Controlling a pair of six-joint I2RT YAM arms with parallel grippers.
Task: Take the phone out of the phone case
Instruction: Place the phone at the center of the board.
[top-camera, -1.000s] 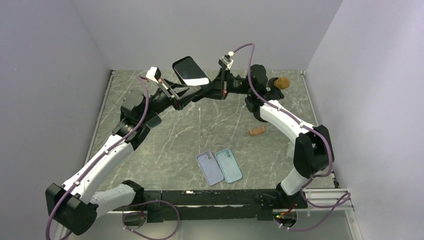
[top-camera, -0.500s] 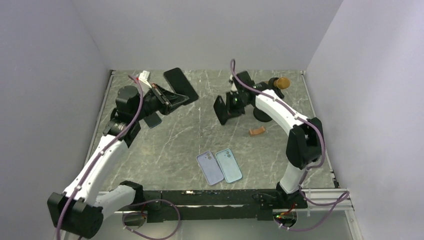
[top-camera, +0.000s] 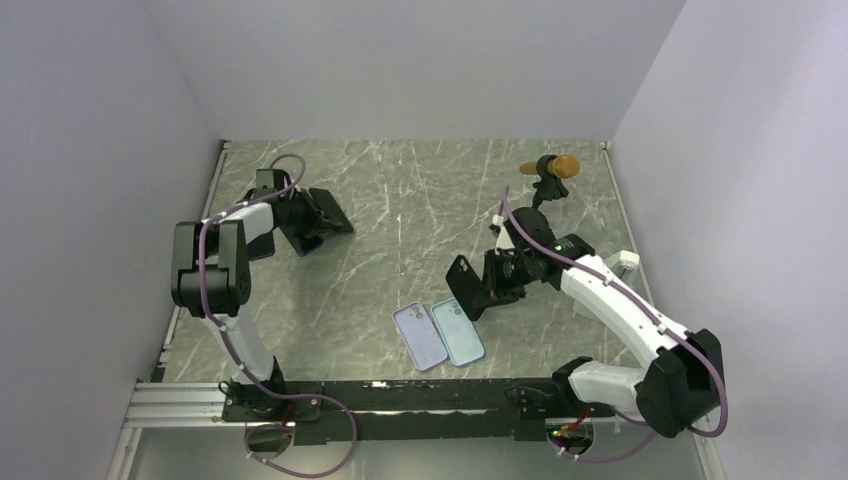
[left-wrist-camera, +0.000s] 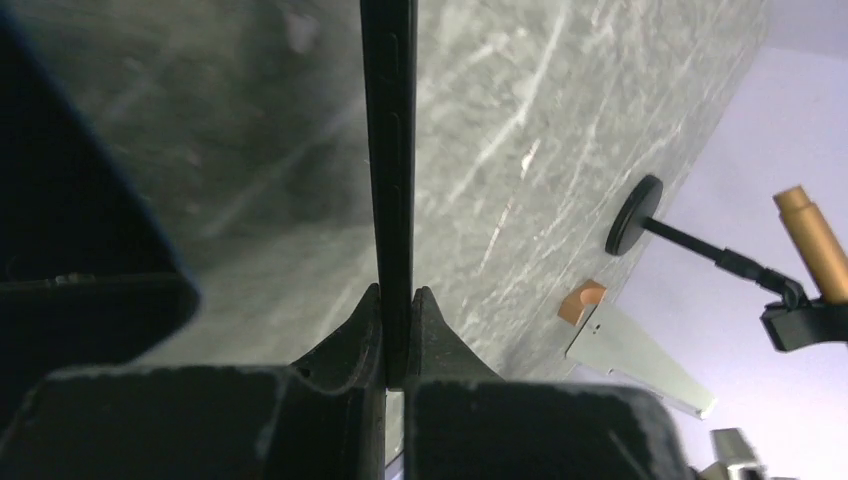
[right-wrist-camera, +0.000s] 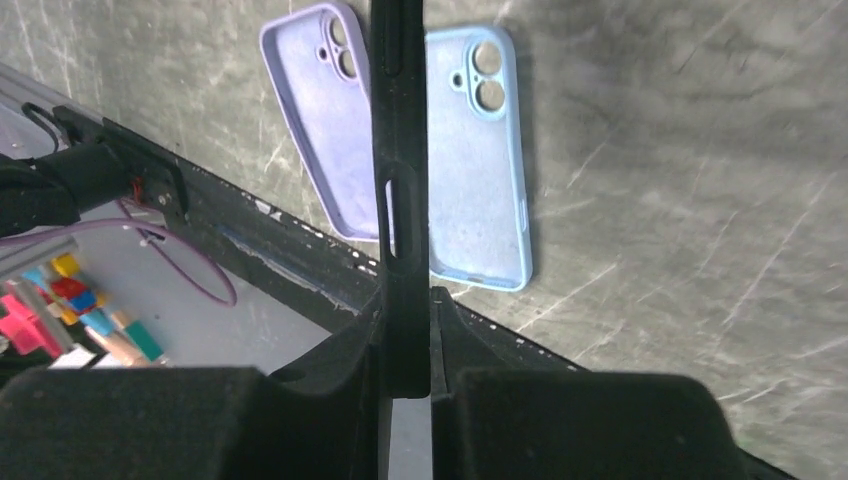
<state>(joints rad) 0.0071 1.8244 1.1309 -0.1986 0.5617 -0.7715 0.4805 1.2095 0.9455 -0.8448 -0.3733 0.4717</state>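
Note:
My left gripper (top-camera: 308, 216) is shut on the black phone (top-camera: 330, 212), low over the far left of the table. In the left wrist view the phone (left-wrist-camera: 390, 140) stands edge-on, pinched between my fingertips (left-wrist-camera: 398, 300). My right gripper (top-camera: 482, 290) is shut on the empty black phone case (top-camera: 461, 286), held just behind the two cases lying at the front. In the right wrist view the black case (right-wrist-camera: 399, 170) is edge-on with its side cutout showing, clamped in the right gripper (right-wrist-camera: 405, 305). Phone and case are well apart.
A purple case (top-camera: 418, 337) and a light blue case (top-camera: 457, 331) lie side by side at the front centre, also under the right wrist view (right-wrist-camera: 478, 160). A brown cylinder on a black stand (top-camera: 558, 168) is at the back right. A small orange piece (left-wrist-camera: 582, 300) lies near it.
The arms have pulled apart. The left one carried the phone down to the far left; the right one carried the black case forward and down toward the two loose cases.

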